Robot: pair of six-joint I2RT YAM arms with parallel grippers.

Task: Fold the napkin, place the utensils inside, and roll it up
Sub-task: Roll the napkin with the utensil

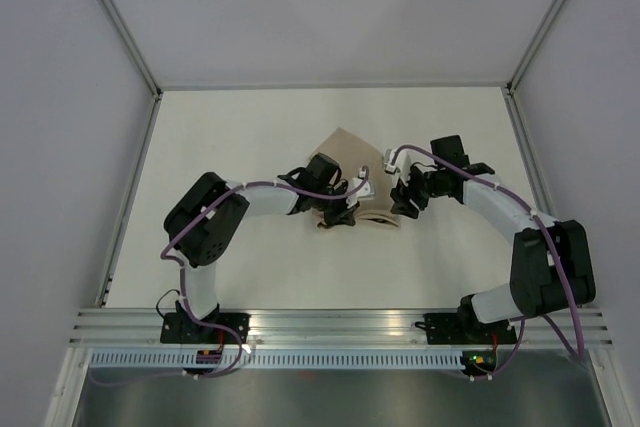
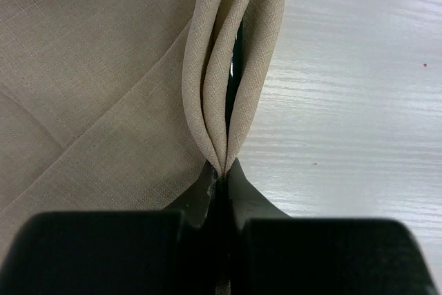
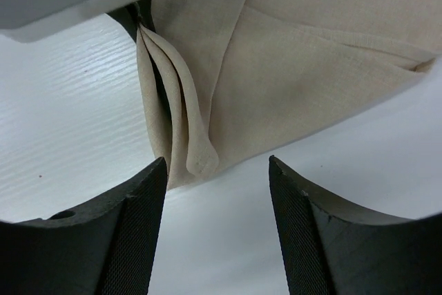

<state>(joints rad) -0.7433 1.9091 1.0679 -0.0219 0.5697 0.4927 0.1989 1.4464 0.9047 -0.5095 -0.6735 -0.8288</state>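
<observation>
The napkin (image 1: 350, 147) lies about midway between the left and right edges of the tabletop (image 1: 250, 127), somewhat nearer the far edge than the near one, with both arms reaching in to it. Its far part lies flat in a pointed shape, and its near edge is gathered into a long raised fold of several layers. The left gripper (image 2: 221, 183) has its jaws closed on that fold near its middle. The beige layers are pinched together at the fingertips and bulge apart beyond them. To the left of the fold, in the left wrist view, the cloth spreads flat with a diagonal crease across it. A thin dark strip (image 2: 236, 60) shows in the gap between the layers; what it is cannot be told. The right gripper (image 3: 216, 165) is at one end of the fold with its jaws wide apart, holding nothing. The rounded end of the fold lies between the two fingers (image 3: 131, 240), close to the left-hand one in the right wrist view and not touching either. From above, the two grippers face each other across the napkin's near edge.
</observation>
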